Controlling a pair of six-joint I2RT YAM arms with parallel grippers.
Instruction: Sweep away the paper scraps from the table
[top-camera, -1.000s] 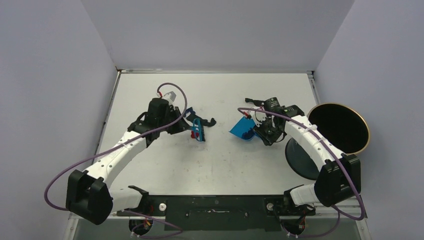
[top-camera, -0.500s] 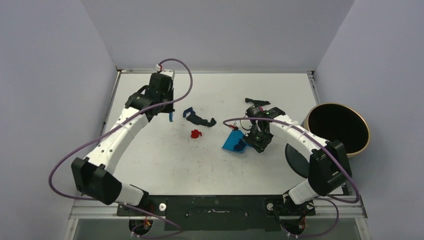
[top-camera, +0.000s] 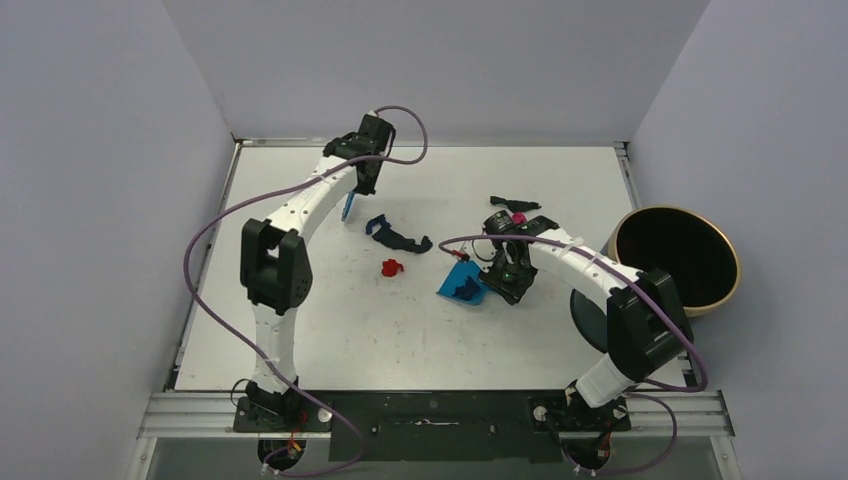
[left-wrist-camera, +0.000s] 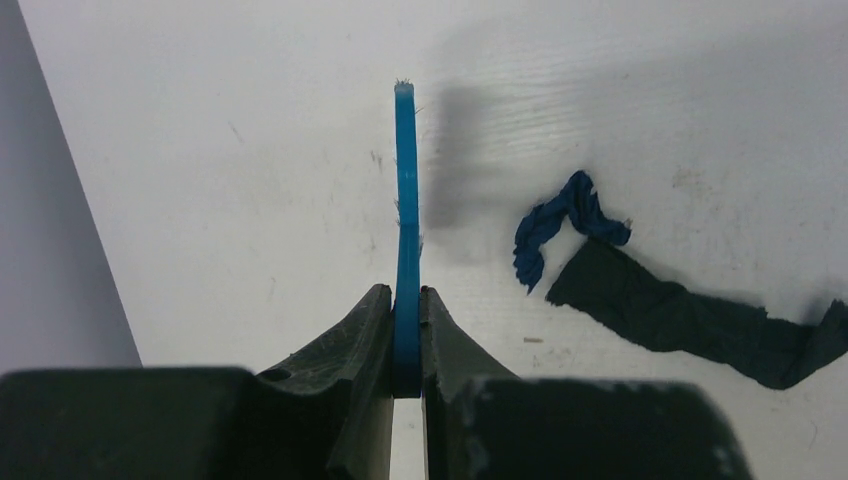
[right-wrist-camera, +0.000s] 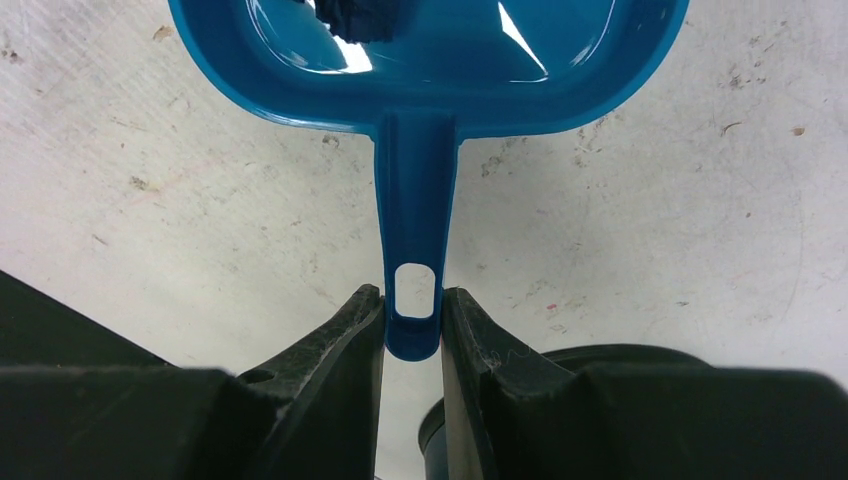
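The right hand (right-wrist-camera: 413, 318) clamps the dustpan (right-wrist-camera: 430, 70) by its handle; a dark scrap (right-wrist-camera: 362, 18) lies inside. The left hand (left-wrist-camera: 406, 312) pinches the brush (left-wrist-camera: 406, 190), near a blue scrap (left-wrist-camera: 560, 222) and black strip (left-wrist-camera: 690, 322) on the desk (top-camera: 330, 330). Only the top view shows the red scrap (top-camera: 391, 268).

Brush (top-camera: 347, 207) toward far left of table (top-camera: 400, 330), paper scraps (top-camera: 392, 268) between it and dustpan (top-camera: 460, 283), bin (top-camera: 678, 258) right of table
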